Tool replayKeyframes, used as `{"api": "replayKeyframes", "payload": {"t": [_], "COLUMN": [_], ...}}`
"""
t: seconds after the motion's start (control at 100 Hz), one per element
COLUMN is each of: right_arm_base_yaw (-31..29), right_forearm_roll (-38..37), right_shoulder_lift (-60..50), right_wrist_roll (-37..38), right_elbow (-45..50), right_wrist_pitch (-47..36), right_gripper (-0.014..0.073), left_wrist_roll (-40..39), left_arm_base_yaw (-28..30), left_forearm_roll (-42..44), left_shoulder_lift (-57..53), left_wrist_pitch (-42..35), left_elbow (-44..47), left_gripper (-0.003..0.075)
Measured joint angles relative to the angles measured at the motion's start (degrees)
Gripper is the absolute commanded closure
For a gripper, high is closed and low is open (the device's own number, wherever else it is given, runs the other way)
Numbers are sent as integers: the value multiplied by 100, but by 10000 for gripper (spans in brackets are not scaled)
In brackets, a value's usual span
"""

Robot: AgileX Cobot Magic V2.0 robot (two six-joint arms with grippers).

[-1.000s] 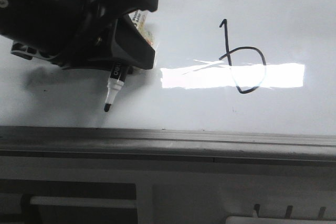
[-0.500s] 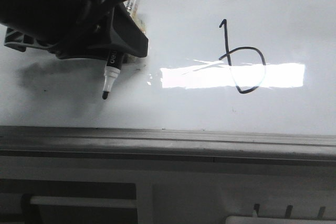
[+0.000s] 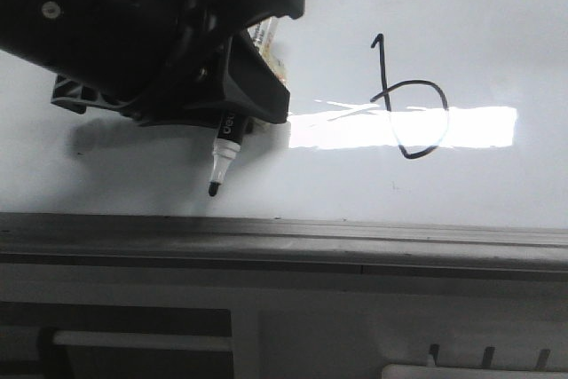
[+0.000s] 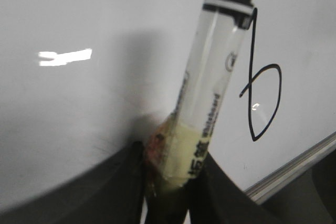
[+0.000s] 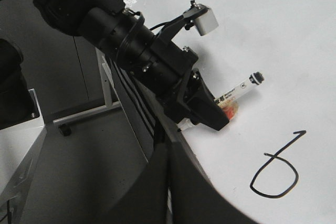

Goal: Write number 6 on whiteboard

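Observation:
The whiteboard [image 3: 461, 6] fills the front view. The number 6 [image 3: 410, 99], a thin black line like a "b", is on its right part; it also shows in the left wrist view [image 4: 264, 98] and the right wrist view [image 5: 275, 174]. My left gripper [image 3: 232, 120] is shut on a clear marker pen [image 3: 222, 153], well left of the 6, black tip toward the board's near edge. In the left wrist view the pen [image 4: 212, 93] stands between the fingers [image 4: 121, 182]. My right gripper [image 5: 168, 148] is shut and empty at the board's edge.
A bright white glare patch [image 3: 355, 129] lies across the board and the loop of the 6. A grey ridged metal ledge [image 3: 284, 237] runs along the board's near edge. The left arm [image 5: 131, 40] reaches over the board's side; floor and a white stand [image 5: 89, 111] lie beyond.
The left gripper with the pen drifted left and up half a second ago, then moved right and down. The 6 is unchanged.

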Motion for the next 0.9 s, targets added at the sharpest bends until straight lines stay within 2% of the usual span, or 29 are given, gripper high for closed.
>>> {"api": "replayKeyframes", "payload": {"t": [0.45,0.52,0.64,0.7,0.9], "right_arm_base_yaw": [0,0,0,0,0], "right_forearm_roll": [0,0,0,0,0], "right_shoulder_lift": [0,0,0,0,0], "right_wrist_roll": [14,14,14,14,14], "right_elbow": [0,0,0,0,0], "right_wrist_pitch": [0,0,0,0,0], "right_gripper": [656,656,656,656,656], "left_wrist_roll": [-12,-12,-25,-25,-25], "left_arm_base_yaw": [-34,-44,-45,-55,-88], "left_forearm_roll": [-12,-15,-25,-25,-27], "left_shoulder_lift": [13,13,13,13,13], "left_wrist_pitch": [-100,-116,-176,-202,-205], "left_elbow": [-2,-2,-12,-12,-23], "left_gripper": [725,659,470,402,381]}}
